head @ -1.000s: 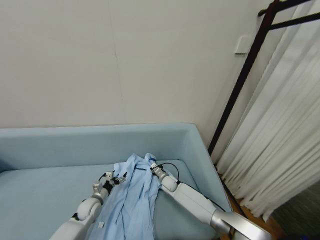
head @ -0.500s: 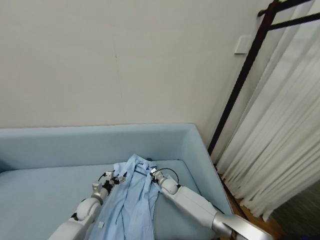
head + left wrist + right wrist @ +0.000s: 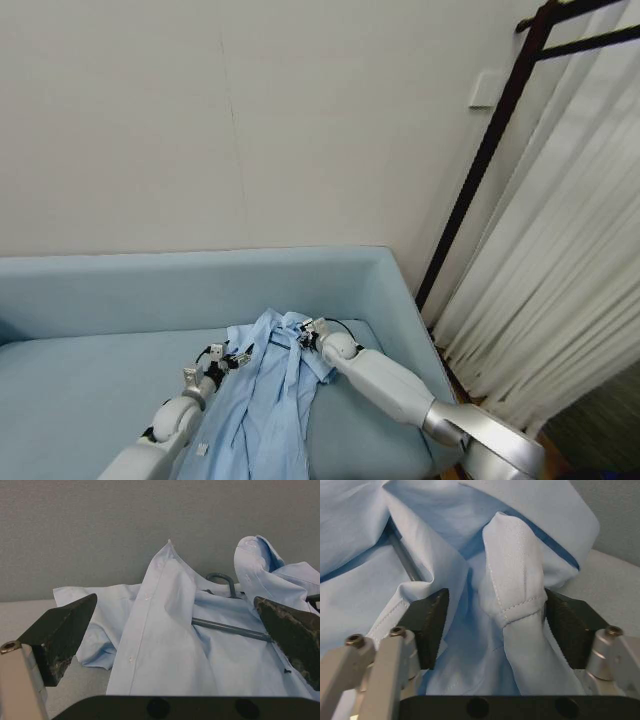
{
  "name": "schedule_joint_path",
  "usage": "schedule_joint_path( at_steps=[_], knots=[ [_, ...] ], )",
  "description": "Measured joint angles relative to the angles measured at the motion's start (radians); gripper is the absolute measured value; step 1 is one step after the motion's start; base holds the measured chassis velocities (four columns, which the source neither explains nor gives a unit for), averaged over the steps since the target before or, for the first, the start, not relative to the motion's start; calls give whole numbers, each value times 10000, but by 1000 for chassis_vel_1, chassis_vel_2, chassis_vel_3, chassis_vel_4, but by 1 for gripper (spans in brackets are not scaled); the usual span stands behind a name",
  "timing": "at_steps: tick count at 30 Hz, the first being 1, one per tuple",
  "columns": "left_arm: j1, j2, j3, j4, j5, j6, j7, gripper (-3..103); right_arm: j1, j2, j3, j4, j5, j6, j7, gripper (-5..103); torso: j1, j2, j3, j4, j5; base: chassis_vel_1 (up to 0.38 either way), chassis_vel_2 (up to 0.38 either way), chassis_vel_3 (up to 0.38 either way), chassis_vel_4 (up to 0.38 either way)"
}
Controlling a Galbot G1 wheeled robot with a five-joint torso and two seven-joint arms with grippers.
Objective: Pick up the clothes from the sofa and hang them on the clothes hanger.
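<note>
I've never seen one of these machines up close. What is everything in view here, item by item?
sofa: one, light blue, against the wall
shirt: one, light blue, crumpled on the sofa seat towards its right end
hanger: one, grey, lying in the shirt, hook showing at the top
clothes rack: one, dark brown, standing to the right of the sofa
curtains: one set, white, right of the rack
wall plate: one, white, on the wall beside the rack's pole
left hand: one, black fingers, open, at the shirt's left edge
right hand: one, black fingers, open, with a fold of the shirt between them
</note>
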Motion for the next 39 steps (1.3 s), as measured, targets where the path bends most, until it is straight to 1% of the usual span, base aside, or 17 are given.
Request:
schedule_joint_path(
  at_steps=[1, 2, 5, 7, 8, 10, 14, 17, 20, 23, 27, 29, 30, 32, 35, 36, 39],
  knots=[
    [-16, -11, 0, 45, -3, -19, 23, 100, 104, 11, -27, -180, -65, -68, -290, 65, 0, 0, 0, 1, 0, 0, 0, 0, 0],
    [-20, -14, 0, 56, -3, -22, 29, 100, 143, 28, -30, -272, -91, -87, -382, 65, 0, 0, 0, 0, 0, 0, 0, 0, 0],
    [-97, -40, 74, 152, -10, -73, 90, 100, 431, 292, 13, -1100, 8, -389, -894, 82, 0, 0, 1, 5, 0, 0, 0, 0, 0],
    [-151, -40, 119, 184, -16, -79, 116, 100, 483, 328, 46, -1303, 54, -481, -1054, 82, 0, 0, 1, 7, 1, 0, 0, 0, 0],
    [-258, -41, 187, 251, -31, -93, 180, 100, 564, 371, 112, -1701, -14, -626, -1445, 92, 0, 0, 1, 5, 0, 0, 0, 0, 0],
    [-322, -42, 213, 333, -43, -147, 236, 100, 666, 494, 151, -2354, -327, -664, -1923, 96, 0, 0, 1, -2, 0, 0, 0, 0, 0],
    [-337, -57, 213, 414, -49, -257, 271, 100, 688, 681, 159, -2883, -469, -591, -2105, 101, 1, 0, 1, -2, 0, 0, 0, 0, 0],
    [-334, -104, 214, 461, -52, -294, 318, 100, 688, 972, 169, -3347, -619, -363, -2175, 86, 0, 0, 1, 3, 0, 0, 0, 0, 0],
    [-331, -133, 219, 470, -52, -299, 329, 100, 694, 1114, 169, -3525, -658, -323, -2193, 82, 0, 0, 1, 4, 0, 0, 0, 0, 0],
    [-342, -183, 237, 499, -51, -302, 348, 100, 741, 1342, 163, -3722, -732, -336, -2283, 65, 0, 0, 0, 3, 0, 0, 0, 0, 0],
    [-353, -190, 238, 502, -49, -304, 357, 100, 756, 1424, 157, -3828, -825, -389, -2368, 61, 0, 0, -1, 0, -1, 0, 0, 0, 0],
    [-354, -189, 238, 500, -48, -305, 359, 100, 756, 1480, 155, -3919, -934, -384, -2398, 52, 0, 0, 0, 1, 0, 0, 0, 0, 0],
    [-354, -189, 238, 500, -48, -305, 359, 100, 756, 1480, 155, -3919, -934, -384, -2398, 52, 0, 0, 0, 1, 0, 0, 0, 0, 0],
    [-355, -179, 229, 497, -48, -306, 360, 100, 755, 1523, 158, -4011, -1082, -355, -2480, 42, 0, 1, -1, 2, 0, 0, 0, 0, 0],
    [-356, -165, 225, 497, -48, -313, 363, 100, 747, 1571, 170, -4060, -1168, -304, -2499, 37, 0, 0, -1, 1, -1, 0, 0, 0, 0],
    [-356, -159, 222, 497, -48, -327, 364, 100, 745, 1633, 192, -4098, -1193, -263, -2458, 27, 0, 1, -1, 1, -1, 0, 0, 0, 0],
    [-354, -142, 216, 475, -48, -327, 365, 100, 745, 1659, 206, -4111, -1195, -256, -2431, 25, 0, 1, 0, 1, -1, 0, 0, 0, 0]
  ],
)
